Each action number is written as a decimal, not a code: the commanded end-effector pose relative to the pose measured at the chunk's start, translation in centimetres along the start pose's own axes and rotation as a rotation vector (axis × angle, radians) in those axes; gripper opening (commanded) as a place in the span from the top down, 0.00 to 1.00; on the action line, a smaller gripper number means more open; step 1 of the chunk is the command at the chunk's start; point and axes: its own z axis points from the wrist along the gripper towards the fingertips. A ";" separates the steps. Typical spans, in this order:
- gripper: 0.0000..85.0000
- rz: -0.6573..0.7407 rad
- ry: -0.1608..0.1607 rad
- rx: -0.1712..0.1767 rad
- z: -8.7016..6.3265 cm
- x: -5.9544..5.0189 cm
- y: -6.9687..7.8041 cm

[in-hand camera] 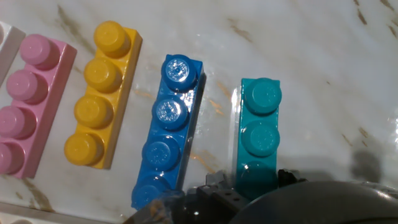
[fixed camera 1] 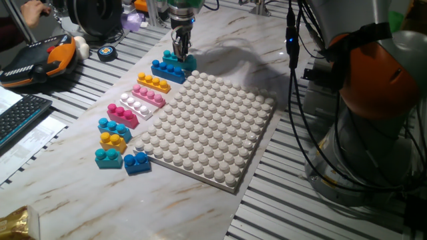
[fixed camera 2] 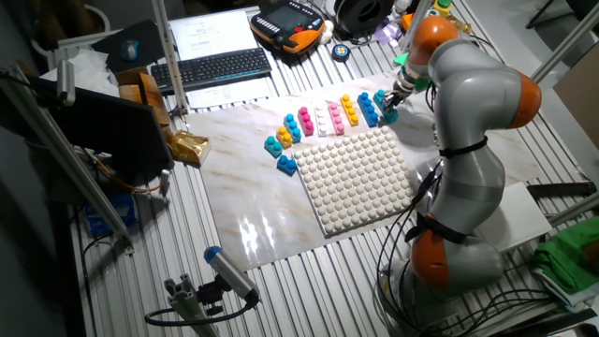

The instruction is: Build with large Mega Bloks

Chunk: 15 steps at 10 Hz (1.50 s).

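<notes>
Six long Mega Bloks lie in a row on the marble table, left of the baseplate. In the hand view I see the teal brick (in-hand camera: 260,124), the blue one (in-hand camera: 168,134), the orange-yellow one (in-hand camera: 102,93) and the pink one (in-hand camera: 25,106). From the fixed view the row runs teal (fixed camera 1: 187,62), blue (fixed camera 1: 167,71), orange-yellow (fixed camera 1: 153,83), pink (fixed camera 1: 148,95), white (fixed camera 1: 135,105), magenta (fixed camera 1: 123,115). My gripper (in-hand camera: 249,182) (fixed camera 1: 180,52) stands low over the teal brick's end, its fingers still open. That end is hidden under the hand.
The grey-white studded baseplate (fixed camera 1: 207,127) lies right of the row. Several short two-stud bricks (fixed camera 1: 113,141) sit near its front left corner. A keyboard (fixed camera 1: 17,113), a teach pendant (fixed camera 1: 40,57) and a tape roll (fixed camera 1: 107,52) lie beyond the marble slab.
</notes>
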 end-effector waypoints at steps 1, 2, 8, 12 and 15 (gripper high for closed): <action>0.44 -0.002 0.001 0.002 0.1 0.0 0.1; 0.45 -0.002 -0.004 0.003 0.2 0.0 0.1; 0.53 0.037 -0.006 0.022 0.8 0.4 0.4; 0.54 0.216 0.018 0.020 0.7 0.6 0.2; 0.54 0.223 0.017 0.024 0.7 0.5 0.3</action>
